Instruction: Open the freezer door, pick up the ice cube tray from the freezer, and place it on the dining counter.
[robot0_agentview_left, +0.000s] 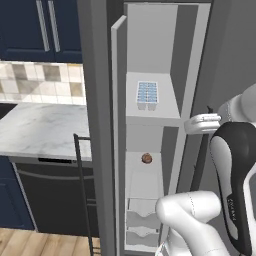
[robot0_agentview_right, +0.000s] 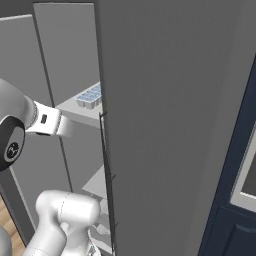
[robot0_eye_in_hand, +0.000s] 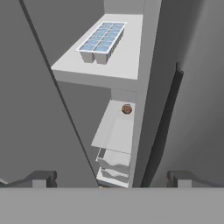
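1. One ice cube tray (robot0_eye_in_hand: 103, 41) is laid flat on the freezer (robot0_agentview_left: 172, 60) shelf, long side pointing inward.
2. One small brown ball (robot0_eye_in_hand: 126, 109) is seen on the shelf below.
3. Gripper (robot0_eye_in_hand: 112, 178) fingers are spread wide; nothing is held.

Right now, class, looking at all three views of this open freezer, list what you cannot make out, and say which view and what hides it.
- Ice cube tray: right base view, its far part is hidden behind the big grey panel.
- Small round brown item: left base view and hand view, too small to identify.
- Clear drawers: hand view, contents unreadable.
- Gripper: hand view, just the fingertips show; open, holding nothing.
- Dining counter: lies outside these frames.
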